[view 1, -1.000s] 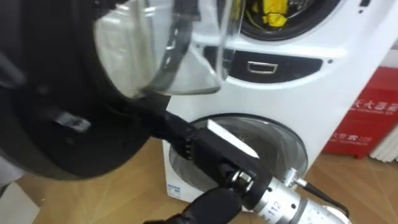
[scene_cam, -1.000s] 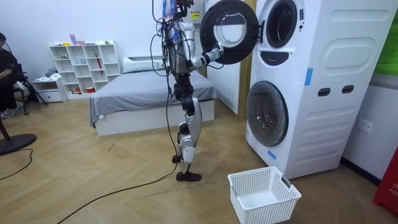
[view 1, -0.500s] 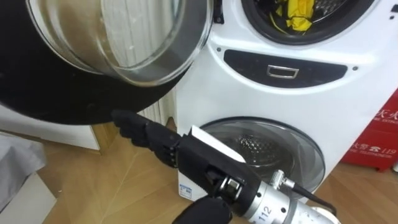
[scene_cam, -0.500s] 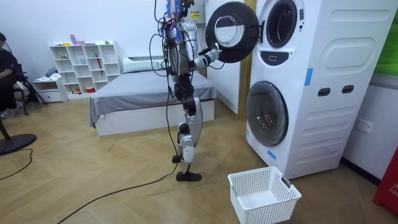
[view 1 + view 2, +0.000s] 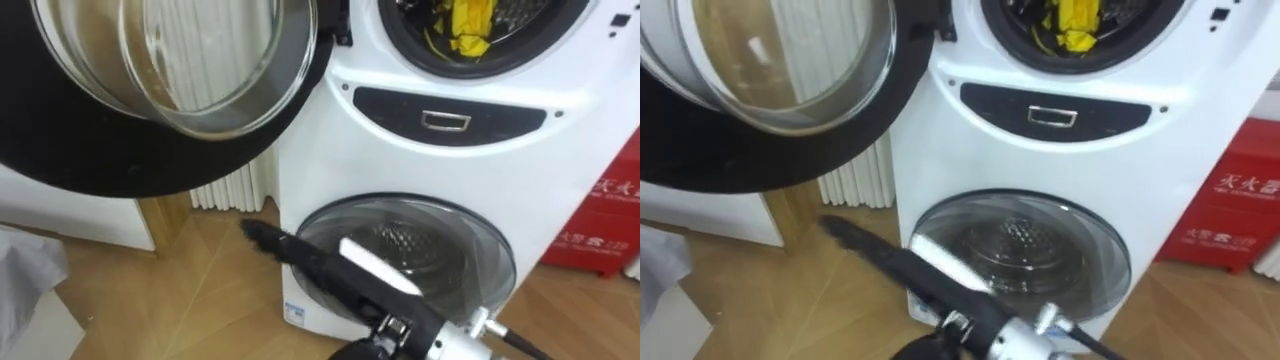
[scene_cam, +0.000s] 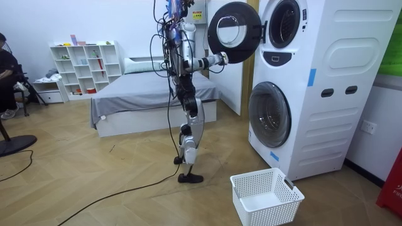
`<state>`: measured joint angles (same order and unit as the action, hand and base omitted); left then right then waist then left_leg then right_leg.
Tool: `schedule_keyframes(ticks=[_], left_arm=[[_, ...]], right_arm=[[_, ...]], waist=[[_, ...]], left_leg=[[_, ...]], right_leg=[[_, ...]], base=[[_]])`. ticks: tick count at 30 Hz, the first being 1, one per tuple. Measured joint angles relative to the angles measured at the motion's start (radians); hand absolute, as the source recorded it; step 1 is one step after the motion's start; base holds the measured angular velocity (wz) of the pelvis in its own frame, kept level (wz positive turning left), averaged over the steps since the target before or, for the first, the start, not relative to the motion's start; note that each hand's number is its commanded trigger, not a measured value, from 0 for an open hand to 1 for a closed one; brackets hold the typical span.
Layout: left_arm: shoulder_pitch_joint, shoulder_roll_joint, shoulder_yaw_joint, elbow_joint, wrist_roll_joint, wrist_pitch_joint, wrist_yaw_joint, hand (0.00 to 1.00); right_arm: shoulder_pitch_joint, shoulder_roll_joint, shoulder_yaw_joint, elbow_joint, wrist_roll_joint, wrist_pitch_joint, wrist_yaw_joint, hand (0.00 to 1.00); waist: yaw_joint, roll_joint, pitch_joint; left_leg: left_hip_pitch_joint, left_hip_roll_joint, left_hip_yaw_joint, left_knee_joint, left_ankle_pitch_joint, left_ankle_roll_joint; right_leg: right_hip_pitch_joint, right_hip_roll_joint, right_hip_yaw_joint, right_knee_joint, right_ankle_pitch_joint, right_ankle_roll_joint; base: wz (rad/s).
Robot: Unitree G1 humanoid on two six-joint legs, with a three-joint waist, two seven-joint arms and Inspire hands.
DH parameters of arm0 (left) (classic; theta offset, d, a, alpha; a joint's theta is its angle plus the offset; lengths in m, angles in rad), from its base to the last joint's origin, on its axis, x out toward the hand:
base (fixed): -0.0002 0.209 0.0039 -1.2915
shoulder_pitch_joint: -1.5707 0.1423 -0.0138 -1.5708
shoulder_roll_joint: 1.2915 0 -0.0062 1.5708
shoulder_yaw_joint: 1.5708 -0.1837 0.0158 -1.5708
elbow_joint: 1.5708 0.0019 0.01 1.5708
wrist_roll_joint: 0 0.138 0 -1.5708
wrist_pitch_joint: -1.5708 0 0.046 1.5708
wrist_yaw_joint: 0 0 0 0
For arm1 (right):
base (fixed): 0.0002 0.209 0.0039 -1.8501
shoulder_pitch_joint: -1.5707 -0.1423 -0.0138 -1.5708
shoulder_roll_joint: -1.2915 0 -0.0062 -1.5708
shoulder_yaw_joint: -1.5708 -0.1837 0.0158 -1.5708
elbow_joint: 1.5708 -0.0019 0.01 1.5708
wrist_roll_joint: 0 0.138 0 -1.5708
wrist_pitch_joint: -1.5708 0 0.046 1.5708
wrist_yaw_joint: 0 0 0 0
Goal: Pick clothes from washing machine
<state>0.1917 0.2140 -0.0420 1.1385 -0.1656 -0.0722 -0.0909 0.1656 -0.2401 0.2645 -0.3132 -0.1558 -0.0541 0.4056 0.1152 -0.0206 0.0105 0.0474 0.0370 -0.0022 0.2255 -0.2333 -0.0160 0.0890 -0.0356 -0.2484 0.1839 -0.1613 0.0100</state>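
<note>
Yellow clothes (image 5: 470, 25) lie in the drum of the upper washing machine (image 5: 520, 140), whose round glass door (image 5: 150, 100) stands swung wide open to the left. My right hand (image 5: 310, 260) reaches in from the lower right with straight fingers, below the door's rim and apart from it, in front of the lower machine. It holds nothing. In the room view I stand upright facing the stacked machines, right arm stretched toward the open door (image 6: 233, 32).
The lower machine's round door (image 5: 410, 250) is shut. A white pleated curtain hangs left of the machines and a red box (image 5: 600, 215) to their right. A white laundry basket (image 6: 266, 196) sits on the wooden floor before the machines. A bed (image 6: 144, 94) is behind me.
My right hand was at the door's lower edge a second ago; it has come off the door and dropped lower. The door swung a little wider. The head camera shifted.
</note>
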Motion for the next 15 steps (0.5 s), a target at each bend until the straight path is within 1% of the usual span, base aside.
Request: schedule_keyframes(ticks=[2,4,5,6,7,10,11,12,14,15], left_arm=[[-0.003,-0.005,0.019,0.002,-0.001,0.000,0.000,0.00],[-0.003,-0.007,0.024,0.003,-0.002,0.000,0.000,0.00],[-0.003,-0.008,0.024,0.003,-0.002,0.000,0.000,0.00],[-0.001,-0.008,0.026,0.004,-0.002,0.000,0.000,0.00],[0.002,-0.009,0.029,0.008,-0.003,0.000,0.000,0.00],[0.005,-0.009,0.043,0.023,-0.021,0.001,0.000,0.00],[0.005,-0.008,0.054,0.025,-0.022,0.001,0.000,0.00],[0.004,-0.007,0.060,0.026,-0.023,0.004,0.000,0.00],[0.003,-0.004,0.065,0.026,-0.039,0.018,0.001,0.00],[0.001,-0.003,0.066,0.026,-0.039,0.023,0.001,0.00]], right_arm=[[0.013,0.000,-0.056,0.040,-0.101,0.000,-0.087,0.00],[0.014,-0.001,-0.092,0.050,-0.146,0.000,-0.149,0.00],[0.014,-0.001,-0.113,0.053,-0.168,0.000,-0.189,0.00],[0.014,-0.002,-0.123,0.054,-0.176,0.000,-0.207,0.00],[0.012,-0.002,-0.141,0.055,-0.193,0.000,-0.239,0.00],[0.007,-0.003,-0.190,0.054,-0.251,0.000,-0.323,0.00],[-0.002,-0.003,-0.204,0.054,-0.277,0.000,-0.349,0.00],[-0.010,-0.004,-0.209,0.054,-0.286,0.002,-0.361,0.00],[-0.073,-0.019,-0.210,0.053,-0.305,0.012,-0.395,0.00],[-0.089,-0.025,-0.211,0.053,-0.306,0.013,-0.404,0.00]], waist=[[-0.024,0.001,0.0009],[-0.032,0.002,-0.0011],[-0.041,0.003,-0.0005],[-0.044,0.003,-0.0007],[-0.052,0.002,-0.0019],[-0.056,-0.007,-0.0039],[-0.058,-0.014,-0.0028],[-0.058,-0.017,-0.0033],[-0.058,-0.022,-0.0036],[-0.059,-0.023,-0.0043]], left_leg=[[-0.001,0.000,0.010,0.007,0.000,0.000],[0.001,0.001,0.029,0.006,0.000,0.000],[0.005,0.002,0.036,0.003,0.000,0.000],[0.011,0.002,0.041,-0.002,0.000,0.001],[0.021,0.003,0.053,-0.009,0.001,0.001],[0.037,0.003,0.067,-0.023,0.001,0.002],[0.039,0.003,0.073,-0.025,0.001,0.002],[0.040,0.003,0.076,-0.027,0.001,0.002],[0.043,0.003,0.085,-0.028,0.001,0.002],[0.043,0.003,0.085,-0.028,0.001,0.002]], right_leg=[[0.000,0.000,0.006,-0.002,0.000,0.000],[0.001,0.002,0.025,-0.017,-0.001,-0.001],[0.000,0.003,0.032,-0.016,-0.001,-0.001],[0.000,0.003,0.037,-0.014,-0.001,-0.001],[0.002,0.005,0.051,-0.014,-0.001,-0.001],[0.005,0.005,0.061,-0.014,-0.002,0.001],[0.004,0.005,0.062,-0.014,-0.002,0.001],[0.003,0.005,0.063,-0.014,-0.002,0.001],[-0.002,0.005,0.071,-0.013,-0.002,0.001],[-0.002,0.005,0.071,-0.013,-0.002,0.001]], base=[[-0.10],[-0.21],[-0.24],[-0.24],[-0.23],[-0.15],[-0.09],[-0.09],[-0.10],[-0.05]])
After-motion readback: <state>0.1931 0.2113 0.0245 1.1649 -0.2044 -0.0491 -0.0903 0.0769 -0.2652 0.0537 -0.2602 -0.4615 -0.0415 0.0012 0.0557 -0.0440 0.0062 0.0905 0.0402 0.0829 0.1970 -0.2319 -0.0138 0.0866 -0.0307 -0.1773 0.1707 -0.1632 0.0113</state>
